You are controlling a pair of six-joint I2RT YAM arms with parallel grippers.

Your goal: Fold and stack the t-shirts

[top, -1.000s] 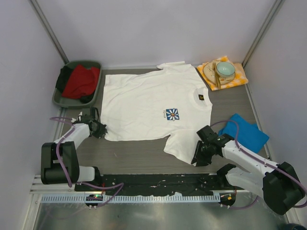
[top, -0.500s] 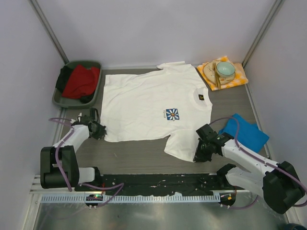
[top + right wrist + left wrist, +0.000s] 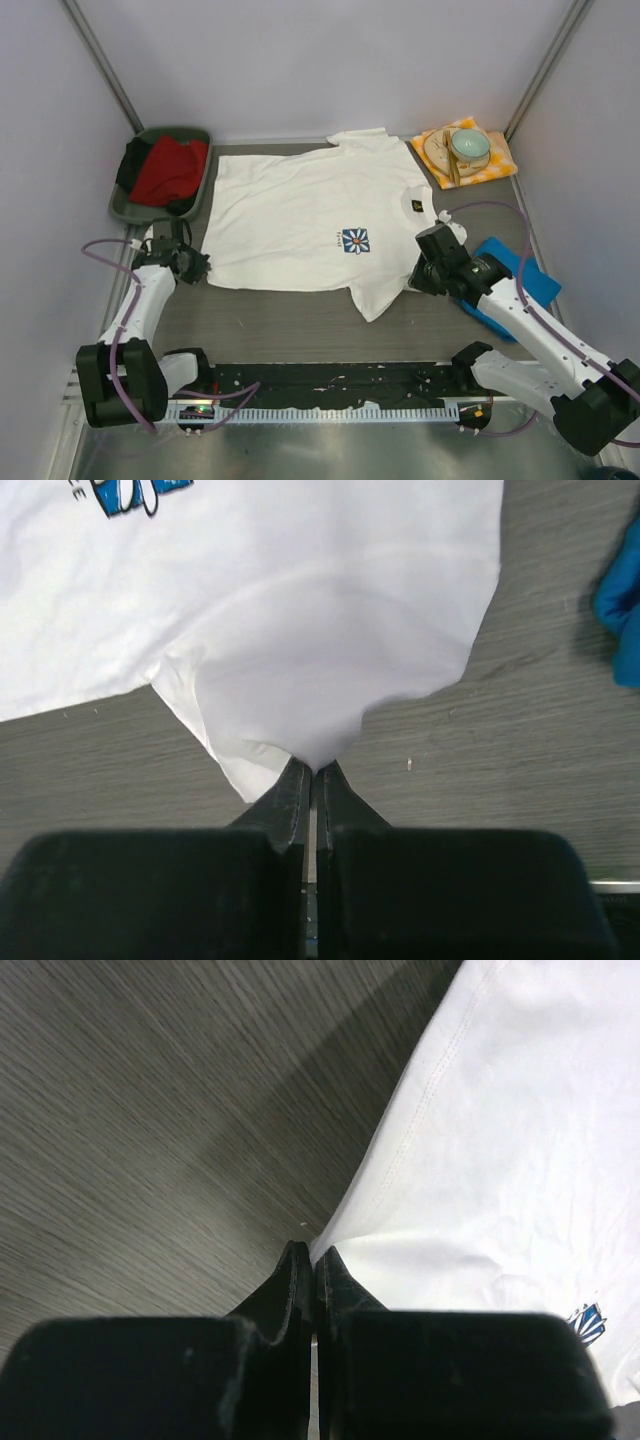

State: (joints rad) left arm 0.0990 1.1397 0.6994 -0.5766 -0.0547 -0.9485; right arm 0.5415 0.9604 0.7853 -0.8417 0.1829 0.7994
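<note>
Clamped shut on the near long edge of the white cotton t-shirt with the blue daisy print [image 3: 300, 200]: with the left hand [image 3: 197, 266] at the hem corner, with the right hand [image 3: 422, 275] by the sleeve. Lay lengthwise from left to right on the tabletop [image 3: 300, 325]; probably to be folded over toward the far edge.

white daisy t-shirt [image 3: 300, 215] spread flat | blue t-shirt [image 3: 520, 280] folded, right
</note>
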